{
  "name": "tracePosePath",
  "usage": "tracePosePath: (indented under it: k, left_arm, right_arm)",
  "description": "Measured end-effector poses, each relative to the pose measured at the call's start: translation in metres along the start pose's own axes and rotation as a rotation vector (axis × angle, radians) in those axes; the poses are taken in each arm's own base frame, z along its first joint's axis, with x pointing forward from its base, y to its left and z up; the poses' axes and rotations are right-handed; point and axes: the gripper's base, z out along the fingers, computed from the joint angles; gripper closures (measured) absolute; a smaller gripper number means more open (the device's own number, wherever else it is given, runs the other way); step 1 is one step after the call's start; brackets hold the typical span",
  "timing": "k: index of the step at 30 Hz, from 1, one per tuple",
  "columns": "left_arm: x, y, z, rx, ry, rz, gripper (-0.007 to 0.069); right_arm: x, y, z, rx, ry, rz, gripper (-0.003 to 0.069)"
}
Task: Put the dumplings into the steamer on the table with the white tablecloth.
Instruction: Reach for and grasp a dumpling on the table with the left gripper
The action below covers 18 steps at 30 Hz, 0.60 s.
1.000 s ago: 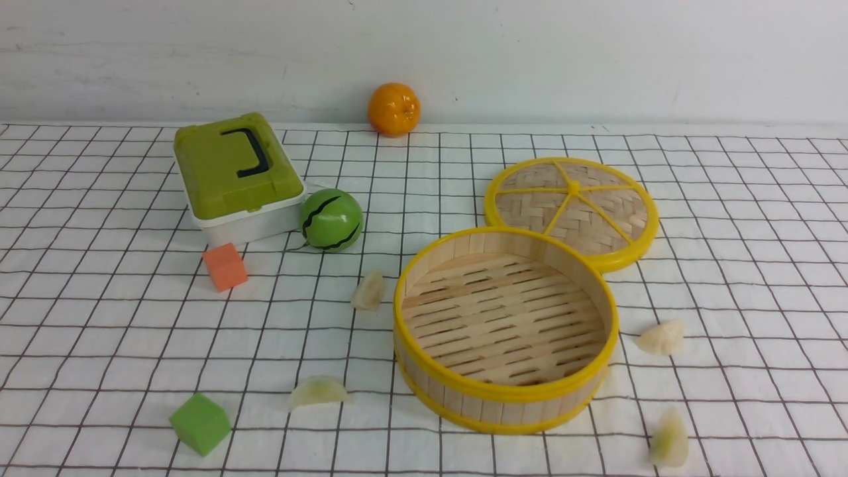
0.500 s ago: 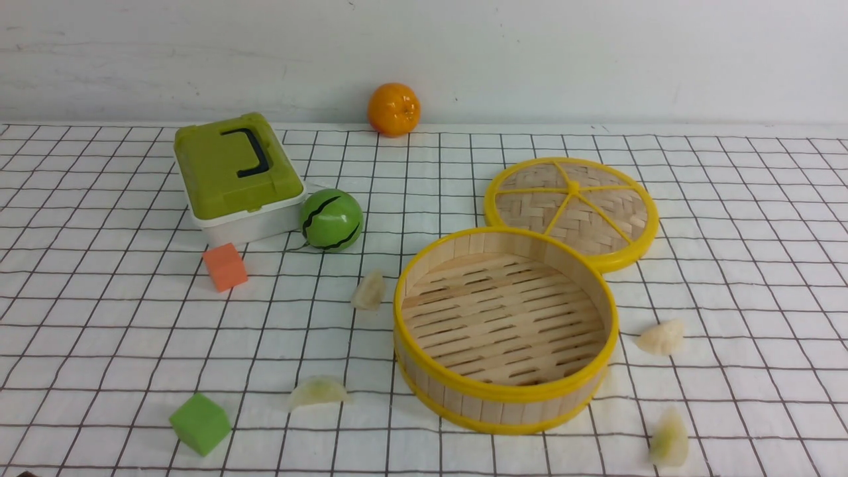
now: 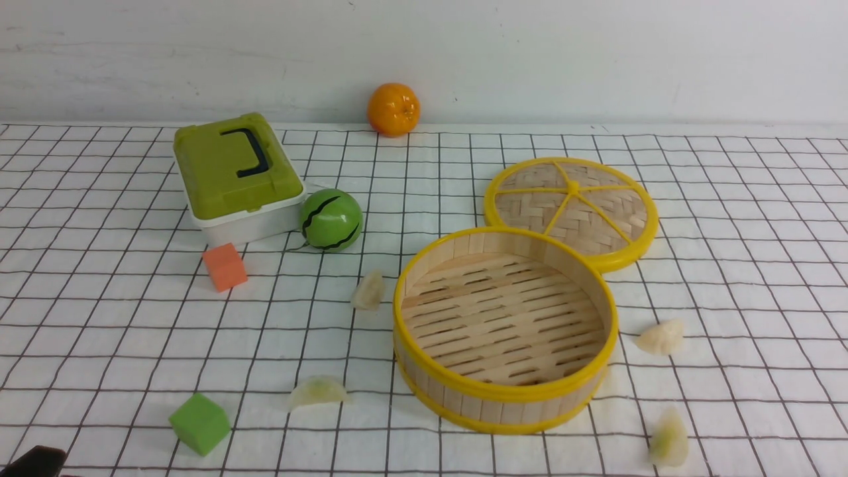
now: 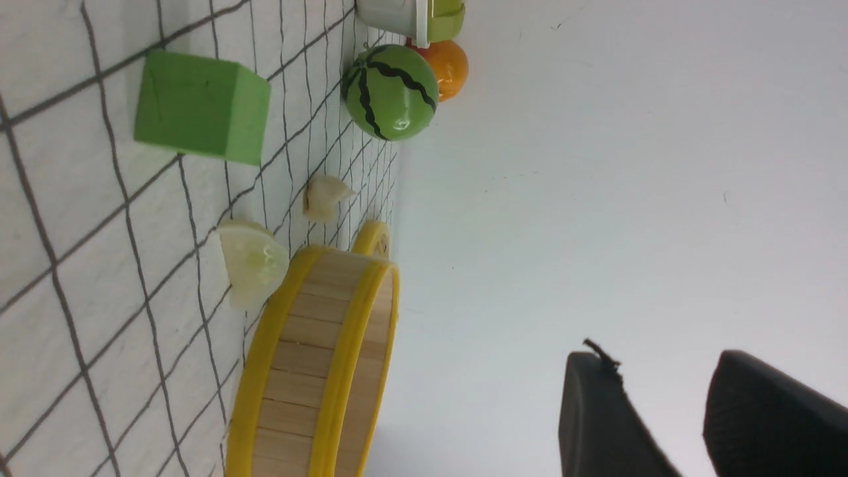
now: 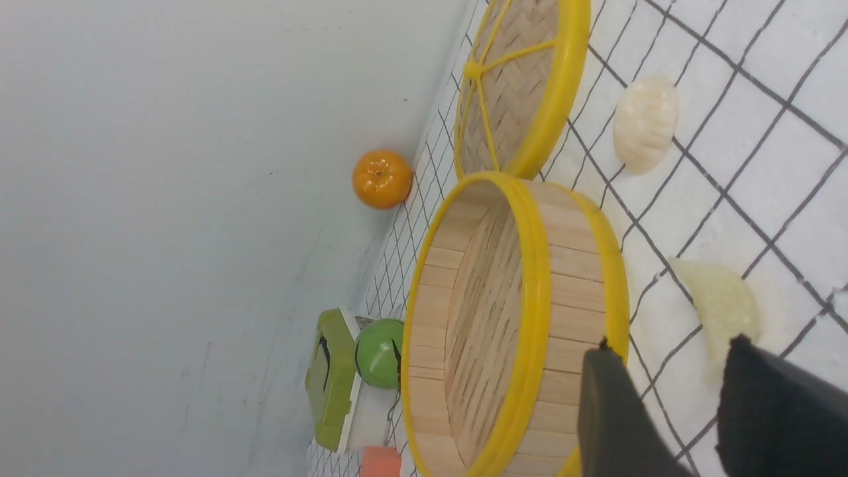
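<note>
The steamer (image 3: 507, 397) stands empty on the white tablecloth (image 3: 99, 331) of the table, right of centre. Several dumplings lie around it: one at its far left (image 3: 368, 291), one at its near left (image 3: 318, 391), one on its right (image 3: 660, 338) and one at the near right (image 3: 669, 440). A black tip of my left gripper (image 3: 33, 460) shows at the near left corner. In the left wrist view the left gripper (image 4: 659, 361) is open and holds nothing. My right gripper (image 5: 669, 348) is open too, raised and out of the front view.
The woven lid (image 3: 573, 209) lies flat behind the steamer. A green-lidded box (image 3: 235, 175), a watermelon ball (image 3: 331, 220) and an orange cube (image 3: 225, 266) sit at the back left. An orange (image 3: 393, 109) rests by the wall, and a green cube (image 3: 200, 423) lies near the front left.
The left gripper's black tip has crept into the front view at the near left corner. Nothing on the table has moved.
</note>
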Motion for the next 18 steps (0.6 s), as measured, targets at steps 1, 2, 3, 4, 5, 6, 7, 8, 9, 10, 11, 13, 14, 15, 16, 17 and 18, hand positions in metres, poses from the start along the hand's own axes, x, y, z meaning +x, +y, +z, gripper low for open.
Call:
tracePosePath:
  k: [1,2,3,4,5,6,7,8,9,10,11,13,14,15,16,17,18]
  left_arm:
    - [0.0,0.0,0.0,0.002,0.003,-0.005,0.0385]
    - [0.0,0.0,0.0,0.002,0.004,-0.003,0.0385]
    - [0.001,-0.001,0.0,0.006,0.008,0.005,0.0385]
    - [0.001,-0.001,0.0,0.009,0.009,0.026,0.0385]
    - [0.002,-0.004,-0.001,0.016,0.014,0.067,0.0385]
    - [0.003,-0.008,-0.001,0.028,0.019,0.112,0.0385]
    - [0.005,-0.017,-0.003,0.051,0.023,0.198,0.0386]
    - [0.007,-0.027,-0.006,0.079,0.027,0.286,0.0389]
    - [0.01,-0.038,-0.009,0.109,0.03,0.37,0.0395]
    - [0.013,-0.049,-0.013,0.139,0.031,0.481,0.0403]
    - [0.017,-0.06,-0.016,0.163,0.033,0.591,0.0416]
    - [0.023,-0.08,-0.019,0.162,0.049,0.783,0.0449]
    - [0.025,-0.09,-0.016,0.125,0.075,0.88,0.047]
    - [0.027,-0.099,-0.011,0.077,0.108,0.944,0.0494]
    - [0.027,-0.1,-0.01,0.062,0.114,0.966,0.0503]
    - [0.028,-0.107,-0.001,-0.014,0.164,1.023,0.0528]
    - [0.029,-0.113,0.002,-0.053,0.204,1.06,0.0547]
  right_arm:
    - [0.0,0.0,0.0,-0.001,0.0,0.002,0.0419]
    - [0.0,0.0,0.0,-0.001,0.0,0.002,0.0419]
    - [0.001,0.0,0.0,-0.005,0.006,0.0,0.0419]
    - [0.001,0.001,0.0,-0.006,0.011,-0.026,0.0419]
    - [0.001,0.004,-0.001,-0.01,0.02,-0.071,0.0419]
    - [0.001,0.009,-0.002,-0.022,0.026,-0.134,0.0419]
    - [0.001,0.015,-0.005,-0.037,0.03,-0.196,0.0419]
    - [0.0,0.023,-0.007,-0.06,0.025,-0.277,0.0421]
    - [-0.002,0.031,-0.01,-0.082,0.015,-0.341,0.0428]
    - [-0.004,0.041,-0.013,-0.11,-0.002,-0.418,0.0442]
    - [-0.006,0.052,-0.017,-0.132,-0.017,-0.489,0.0464]
    - [-0.011,0.073,-0.019,-0.142,-0.036,-0.612,0.053]
    - [-0.015,0.083,-0.018,-0.134,-0.036,-0.665,0.0571]
    - [-0.019,0.095,-0.014,-0.115,-0.025,-0.723,0.0622]
    - [-0.02,0.097,-0.014,-0.112,-0.023,-0.733,0.0629]
    - [-0.023,0.104,-0.008,-0.086,-0.001,-0.774,0.0659]
    - [-0.026,0.115,-0.005,-0.075,0.024,-0.813,0.0672]
